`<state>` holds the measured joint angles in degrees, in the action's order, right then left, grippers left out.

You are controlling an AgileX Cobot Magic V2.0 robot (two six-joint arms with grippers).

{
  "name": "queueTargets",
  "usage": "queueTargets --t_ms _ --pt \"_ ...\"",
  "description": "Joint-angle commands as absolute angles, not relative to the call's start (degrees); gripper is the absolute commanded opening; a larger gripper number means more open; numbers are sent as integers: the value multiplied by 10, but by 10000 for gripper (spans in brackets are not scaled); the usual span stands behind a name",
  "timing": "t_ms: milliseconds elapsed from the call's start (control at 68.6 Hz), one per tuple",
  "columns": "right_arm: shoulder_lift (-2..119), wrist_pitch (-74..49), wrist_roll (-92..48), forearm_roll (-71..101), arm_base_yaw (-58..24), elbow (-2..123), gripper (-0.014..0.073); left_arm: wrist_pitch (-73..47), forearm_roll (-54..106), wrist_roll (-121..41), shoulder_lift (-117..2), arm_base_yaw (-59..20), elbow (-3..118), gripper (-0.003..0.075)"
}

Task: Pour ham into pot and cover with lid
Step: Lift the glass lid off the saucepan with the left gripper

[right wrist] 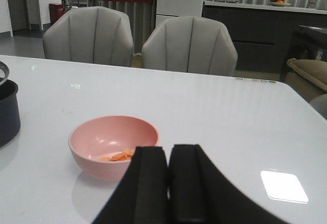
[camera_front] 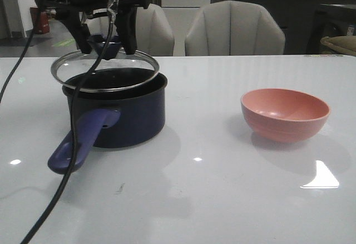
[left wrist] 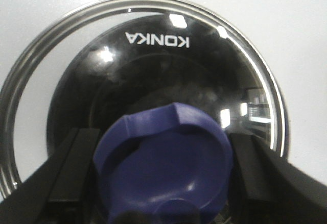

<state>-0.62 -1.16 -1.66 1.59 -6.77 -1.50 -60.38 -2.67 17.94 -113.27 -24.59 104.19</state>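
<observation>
Pot [camera_front: 119, 116] near-left on glossy white table [camera_front: 211, 199]: dark navy, round, long blue-purple handle pointing forward. Lid [camera_front: 104, 70] just above, tilted, glass with steel rim. Left gripper [camera_front: 107, 48] clamped on flared knob [left wrist: 163, 165]. Best levelled, centred, then lowered. Right gripper [right wrist: 168, 183] closed, empty, near pink bowl [right wrist: 113, 145]; ham bits remain.

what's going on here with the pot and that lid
The left gripper holds the glass lid by its blue knob, tilted over the dark pot; it does not look fully seated yet. The right gripper is shut and empty, back from the pink bowl, which has a few orange pieces left in it. The pot's contents can't be seen.
</observation>
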Motion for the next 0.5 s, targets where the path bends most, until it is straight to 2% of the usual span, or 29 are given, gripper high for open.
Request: queueTargets --t_ms 0,321,481 --pt "-17 35 -18 10 -64 -12 150 -597 -32 183 -1085 -230 1060 187" --pt "-17 35 -18 10 -64 -12 150 -630 -24 123 -1046 -145 1054 187" --pt "-17 35 -18 10 -64 -12 150 -622 -16 90 -1015 -83 1006 187"
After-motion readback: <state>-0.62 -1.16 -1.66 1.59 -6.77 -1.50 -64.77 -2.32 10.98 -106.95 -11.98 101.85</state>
